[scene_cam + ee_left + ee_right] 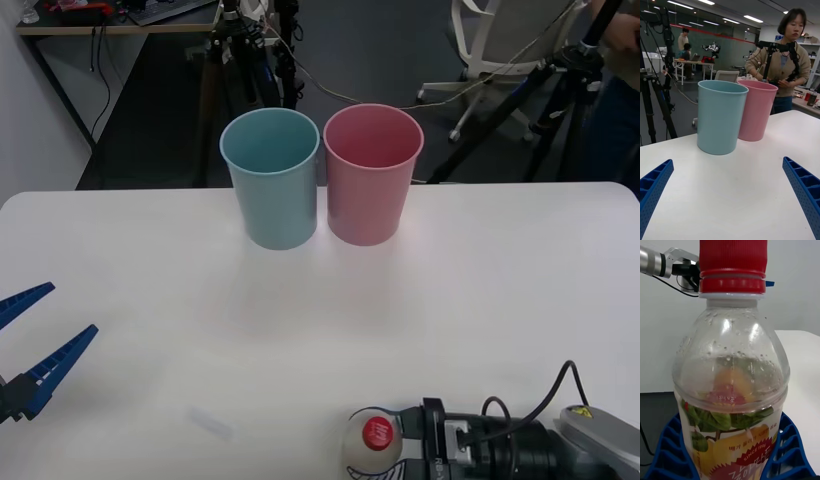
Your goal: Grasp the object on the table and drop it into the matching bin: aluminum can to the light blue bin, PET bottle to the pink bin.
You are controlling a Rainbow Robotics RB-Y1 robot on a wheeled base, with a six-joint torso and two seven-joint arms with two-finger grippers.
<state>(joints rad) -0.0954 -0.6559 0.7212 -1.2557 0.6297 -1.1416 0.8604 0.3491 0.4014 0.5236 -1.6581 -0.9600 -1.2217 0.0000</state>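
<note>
Front view: PET bottle (372,447) stands upright at near edge of white table (500,290), right of centre, red cap (376,432) toward the camera; right gripper (405,447) reaches in from the right at bottle level. Right wrist view: blue ribbed fingers (668,448) sit on both sides of the bottle's lower body, touching the label, i.e. clamped on the bottle. Bottle is clear w/ droplets inside the shoulder. Label (730,450): green leaves, yellow fruit, red band w/ "SINCE 1996" plus Korean print, not fully legible; no brand name can be made out. Left gripper (25,345) hovers over the table's left edge, fingers spread wide apart, nothing between them; left wrist view shows both fingers (803,187) at the corners. Light blue bin (271,178) and pink bin (370,175) stand upright side by side at the far centre of the table, just beside each other, blue on the left, well apart from bottle.
</note>
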